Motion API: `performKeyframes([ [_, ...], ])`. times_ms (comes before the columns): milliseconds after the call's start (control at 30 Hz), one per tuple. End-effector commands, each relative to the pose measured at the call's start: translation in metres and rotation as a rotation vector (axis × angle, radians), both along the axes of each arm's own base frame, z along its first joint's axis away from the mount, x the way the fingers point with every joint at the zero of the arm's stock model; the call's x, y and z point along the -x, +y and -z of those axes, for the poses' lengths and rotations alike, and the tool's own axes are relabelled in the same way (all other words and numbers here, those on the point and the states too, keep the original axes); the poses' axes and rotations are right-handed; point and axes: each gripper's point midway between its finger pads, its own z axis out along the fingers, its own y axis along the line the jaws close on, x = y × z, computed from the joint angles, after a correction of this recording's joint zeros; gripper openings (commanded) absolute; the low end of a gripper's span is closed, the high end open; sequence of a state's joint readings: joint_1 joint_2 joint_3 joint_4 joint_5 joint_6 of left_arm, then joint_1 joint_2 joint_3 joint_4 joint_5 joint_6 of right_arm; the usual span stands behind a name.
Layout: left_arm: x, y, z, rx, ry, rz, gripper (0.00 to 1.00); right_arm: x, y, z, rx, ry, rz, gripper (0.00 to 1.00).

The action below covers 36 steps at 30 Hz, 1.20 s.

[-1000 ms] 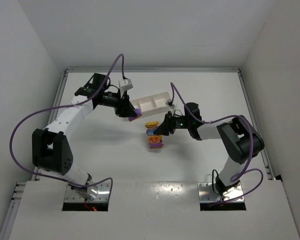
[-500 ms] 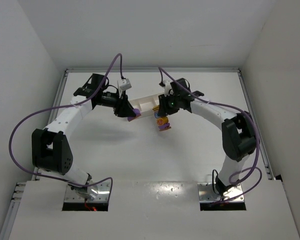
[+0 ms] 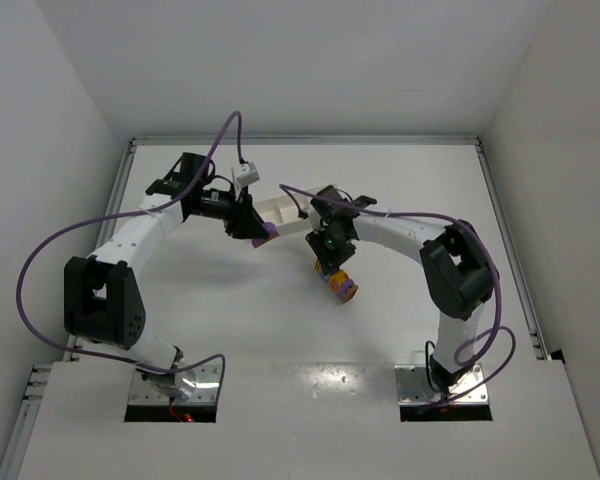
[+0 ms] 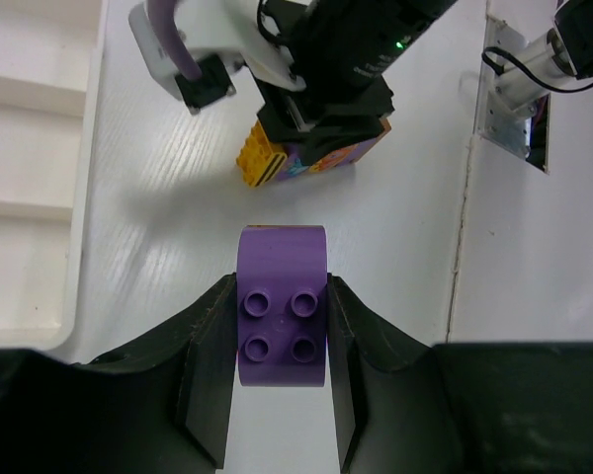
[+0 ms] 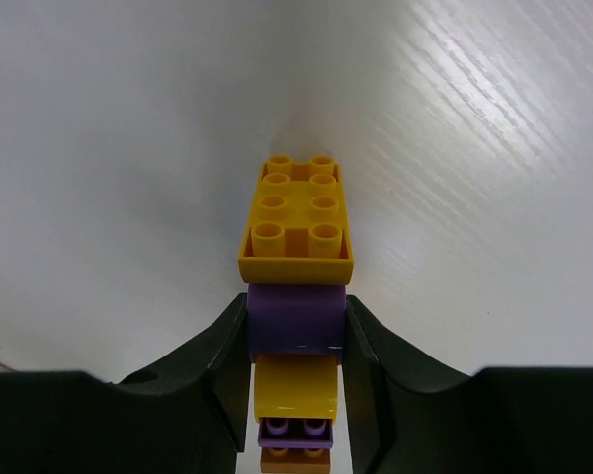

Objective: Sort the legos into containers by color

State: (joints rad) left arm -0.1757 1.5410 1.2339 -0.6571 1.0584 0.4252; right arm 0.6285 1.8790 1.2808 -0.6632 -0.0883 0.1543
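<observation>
My left gripper (image 4: 282,326) is shut on a purple lego (image 4: 282,301) with four studs, held above the table beside the white three-compartment tray (image 4: 40,197); the top view shows this gripper (image 3: 260,232) at the tray's (image 3: 280,212) left end. My right gripper (image 5: 296,336) is shut on a stack of legos (image 5: 296,296): a yellow brick on top, a purple one between the fingers, then yellow, purple and orange below. In the top view the stack (image 3: 340,283) hangs from the right gripper (image 3: 332,262) just in front of the tray.
The tray lies at the back middle of the white table, partly hidden by both arms. White walls enclose the table on three sides. Purple cables loop over both arms. The arm bases (image 3: 175,385) sit at the near edge.
My right arm has stayed at the tray's front, moving the stack slightly right and lowering it a little. My left gripper has stayed by the tray with the purple lego.
</observation>
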Motion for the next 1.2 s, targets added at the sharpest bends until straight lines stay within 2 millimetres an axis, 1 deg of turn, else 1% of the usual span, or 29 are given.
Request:
performKeyframes([
  [0, 0.000, 0.000, -0.006, 0.034, -0.034, 0.025, 0.05, 0.003, -0.002, -0.006, 0.048, -0.054, -0.046, 0.17],
  [67, 0.001, 0.000, -0.006, 0.034, -0.034, 0.025, 0.05, 0.010, 0.002, -0.003, 0.064, -0.055, -0.068, 0.27],
  [100, 0.001, 0.000, -0.006, 0.034, -0.034, 0.025, 0.05, 0.010, 0.002, -0.003, 0.064, -0.055, -0.068, 0.40],
  [133, 0.002, 0.000, -0.003, 0.033, -0.025, 0.025, 0.05, 0.011, 0.003, -0.003, 0.070, -0.060, -0.074, 0.46],
  [167, 0.003, 0.000, -0.006, 0.034, -0.034, 0.025, 0.05, 0.011, 0.007, -0.003, 0.064, -0.069, -0.083, 0.51],
  [200, 0.003, 0.000, -0.006, 0.033, -0.042, 0.028, 0.05, 0.008, 0.010, -0.009, 0.048, -0.090, -0.082, 0.59],
  [233, 0.003, 0.000, -0.006, 0.033, -0.042, 0.028, 0.05, 0.010, 0.009, -0.013, 0.041, -0.098, -0.081, 0.62],
  [267, 0.002, 0.003, -0.003, 0.032, -0.033, 0.019, 0.05, 0.010, 0.013, -0.015, 0.024, -0.119, -0.089, 0.64],
  [333, 0.003, 0.002, -0.004, 0.040, -0.032, 0.025, 0.05, 0.008, 0.017, -0.031, -0.022, -0.159, -0.091, 0.66],
  [400, 0.006, 0.000, -0.007, 0.058, -0.029, 0.037, 0.05, 0.008, 0.019, -0.042, -0.075, -0.187, -0.089, 0.67],
  [433, 0.004, 0.003, -0.008, 0.068, -0.028, 0.032, 0.05, 0.011, 0.025, -0.050, -0.131, -0.195, -0.105, 0.67],
  [467, 0.007, 0.000, -0.009, 0.095, -0.003, 0.047, 0.05, 0.008, 0.026, -0.076, -0.195, -0.263, -0.114, 0.67],
  [500, 0.004, 0.002, -0.015, 0.113, -0.013, 0.046, 0.05, 0.007, 0.031, -0.083, -0.249, -0.319, -0.132, 0.67],
  [533, 0.005, 0.003, -0.017, 0.150, 0.018, 0.053, 0.05, 0.009, 0.035, -0.097, -0.318, -0.352, -0.162, 0.67],
  [567, 0.006, 0.001, -0.020, 0.170, 0.035, 0.061, 0.05, 0.013, 0.040, -0.110, -0.379, -0.394, -0.209, 0.67],
  [600, 0.005, 0.002, -0.019, 0.188, 0.052, 0.063, 0.05, 0.026, 0.048, -0.134, -0.478, -0.462, -0.317, 0.67],
  [633, 0.005, 0.001, -0.023, 0.209, 0.065, 0.073, 0.05, 0.032, 0.051, -0.141, -0.508, -0.472, -0.371, 0.67],
  [667, 0.010, -0.002, -0.030, 0.248, 0.084, 0.096, 0.05, 0.031, 0.054, -0.156, -0.531, -0.480, -0.402, 0.66],
  [700, 0.010, -0.003, -0.026, 0.266, 0.111, 0.106, 0.05, 0.041, 0.061, -0.151, -0.579, -0.409, -0.457, 0.64],
  [733, 0.012, -0.004, -0.029, 0.285, 0.126, 0.116, 0.05, 0.049, 0.065, -0.153, -0.614, -0.386, -0.485, 0.63],
  [767, 0.015, -0.005, -0.032, 0.321, 0.155, 0.136, 0.05, 0.050, 0.065, -0.153, -0.649, -0.374, -0.488, 0.61],
  [800, 0.016, -0.006, -0.032, 0.337, 0.167, 0.146, 0.05, 0.062, 0.074, -0.158, -0.731, -0.336, -0.525, 0.61],
  [867, 0.019, -0.007, -0.034, 0.379, 0.220, 0.164, 0.05, 0.069, 0.085, -0.163, -0.835, -0.294, -0.575, 0.61],
  [933, 0.020, -0.008, -0.035, 0.386, 0.221, 0.170, 0.05, 0.064, 0.091, -0.167, -0.889, -0.291, -0.562, 0.61],
  [1000, 0.022, -0.008, -0.040, 0.396, 0.214, 0.178, 0.05, 0.060, 0.095, -0.157, -0.888, -0.257, -0.537, 0.61],
  [1033, 0.023, -0.008, -0.041, 0.405, 0.215, 0.185, 0.05, 0.054, 0.096, -0.160, -0.896, -0.258, -0.517, 0.61],
  [1100, 0.028, -0.013, -0.044, 0.403, 0.208, 0.206, 0.05, 0.053, 0.098, -0.157, -0.919, -0.208, -0.501, 0.61],
  [1133, 0.030, -0.013, -0.042, 0.403, 0.219, 0.204, 0.05, 0.051, 0.102, -0.161, -0.939, -0.213, -0.510, 0.61],
  [1167, 0.034, -0.016, -0.044, 0.402, 0.212, 0.218, 0.05, 0.054, 0.105, -0.167, -0.965, -0.197, -0.529, 0.61],
])
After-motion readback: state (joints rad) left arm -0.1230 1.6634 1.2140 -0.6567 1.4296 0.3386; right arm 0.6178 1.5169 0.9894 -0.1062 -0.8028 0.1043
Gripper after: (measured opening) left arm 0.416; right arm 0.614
